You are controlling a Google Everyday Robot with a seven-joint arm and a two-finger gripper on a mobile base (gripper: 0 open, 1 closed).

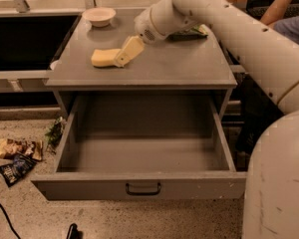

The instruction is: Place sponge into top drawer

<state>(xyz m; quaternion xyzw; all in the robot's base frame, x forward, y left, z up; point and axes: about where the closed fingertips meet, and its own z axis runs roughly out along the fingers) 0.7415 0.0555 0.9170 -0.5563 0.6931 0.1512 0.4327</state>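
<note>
The pale yellow sponge (103, 57) lies flat on the grey cabinet top (164, 66), left of centre. My gripper (123, 54) reaches down from the right and its cream fingers (128, 51) are still above the sponge's right end. The top drawer (142, 185) is pulled wide open below, its grey inside bare, with a small dark handle (143, 188) on the front panel.
A small cream bowl (99, 16) sits at the back left of the cabinet top. A green snack bag (189, 33) lies at the back right, partly behind my arm. Snack packets (17, 156) lie on the floor at left. A person (289, 14) sits at the far right.
</note>
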